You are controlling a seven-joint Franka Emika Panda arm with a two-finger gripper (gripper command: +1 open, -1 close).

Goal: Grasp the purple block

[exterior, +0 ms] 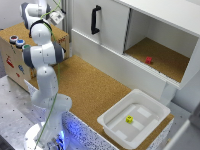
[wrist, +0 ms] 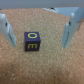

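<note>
Jaws wide open, holding nothing, straddling purple block point(wrist: 32, 41) at 9 and 3 o'clock; descend centred, then close squarely.

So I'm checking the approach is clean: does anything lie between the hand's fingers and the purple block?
Nothing does. In the wrist view the purple block sits between the two fingers of the open hand, with only bare cork surface either side.
</note>
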